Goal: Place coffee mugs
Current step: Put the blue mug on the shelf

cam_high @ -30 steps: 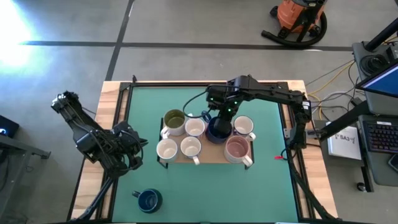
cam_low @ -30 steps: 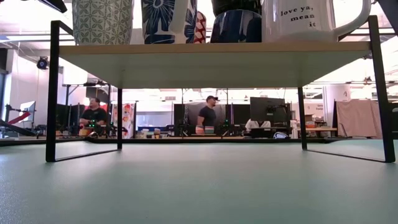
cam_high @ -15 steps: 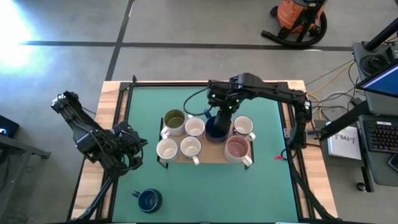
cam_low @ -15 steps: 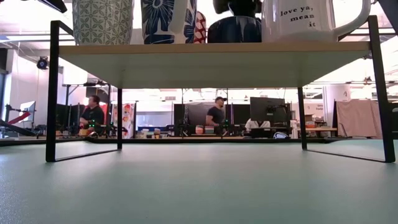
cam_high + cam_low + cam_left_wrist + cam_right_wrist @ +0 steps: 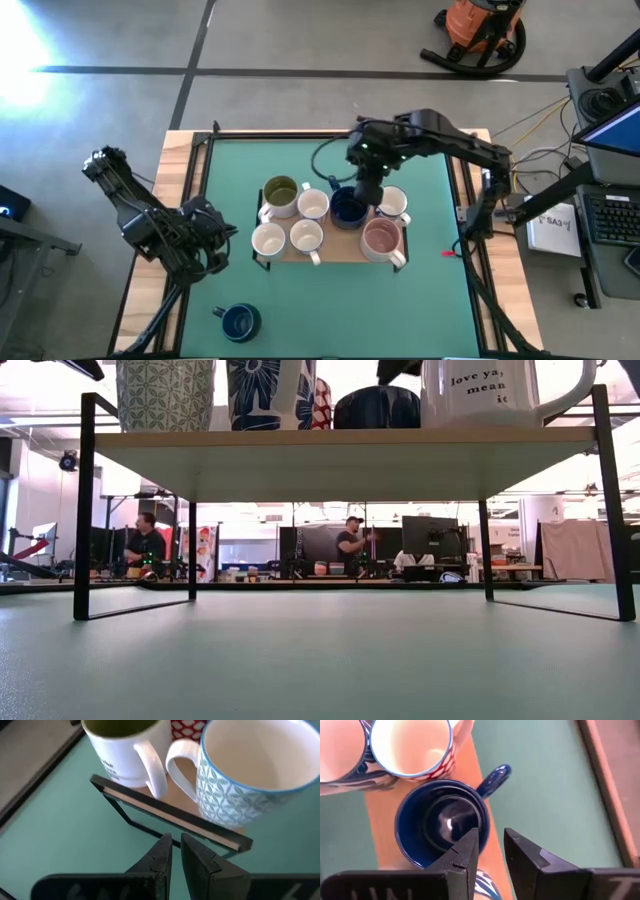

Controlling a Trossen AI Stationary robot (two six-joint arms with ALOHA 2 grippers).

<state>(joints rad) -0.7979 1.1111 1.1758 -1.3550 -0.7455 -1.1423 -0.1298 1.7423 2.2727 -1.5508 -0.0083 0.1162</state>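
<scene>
Seven mugs stand on a wood-topped black-framed rack (image 5: 340,247): one olive-green inside (image 5: 281,192), several white, one pinkish (image 5: 381,238) and a navy mug (image 5: 346,209). The navy mug stands on its base on the shelf (image 5: 375,407). My right gripper (image 5: 368,190) is open just above it, its fingers over the rim, touching nothing. A second navy mug (image 5: 238,321) stands on the table near the front left. My left gripper (image 5: 222,235) is shut and empty (image 5: 173,845), left of the rack.
The rack stands mid-table on thin black legs (image 5: 84,510) with open room under its shelf. The green mat (image 5: 430,290) is bare to the right and front of the rack. A blue-patterned mug (image 5: 250,770) and the olive-inside mug (image 5: 125,745) stand at the rack's corner nearest my left gripper.
My right gripper has set the navy mug down on the rack's shelf, let go of it and gone up. The mug now stands on the shelf on its own.
</scene>
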